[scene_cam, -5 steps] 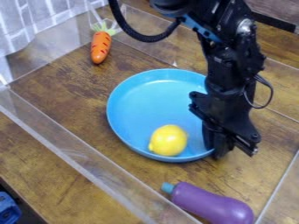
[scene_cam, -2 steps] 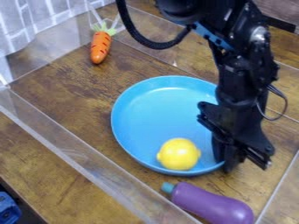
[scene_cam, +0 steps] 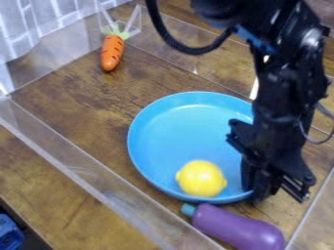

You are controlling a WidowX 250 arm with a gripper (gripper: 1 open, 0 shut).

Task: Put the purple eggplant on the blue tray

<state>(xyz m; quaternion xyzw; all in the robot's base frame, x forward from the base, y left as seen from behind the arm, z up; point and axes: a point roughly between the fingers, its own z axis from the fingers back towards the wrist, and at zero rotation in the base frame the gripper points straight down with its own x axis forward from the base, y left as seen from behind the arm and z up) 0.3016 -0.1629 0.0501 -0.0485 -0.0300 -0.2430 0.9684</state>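
The blue tray lies in the middle of the wooden table. The purple eggplant lies on the wood just in front of the tray's near right rim, stem end to the left, its body almost touching the rim. My gripper points straight down at that near right rim, directly behind the eggplant. Its jaws stand shut and appear to pinch the tray's rim. The black fingers hide the rim at that spot.
A yellow lemon sits inside the tray near its front edge. An orange carrot lies at the back left. Clear plastic walls fence the work area at the front and left. Another clear plastic wall runs behind.
The gripper has shifted toward the lower right, and the blue tray has slid with it, closer to the eggplant. The lemon moved along inside the tray. The eggplant stayed put.
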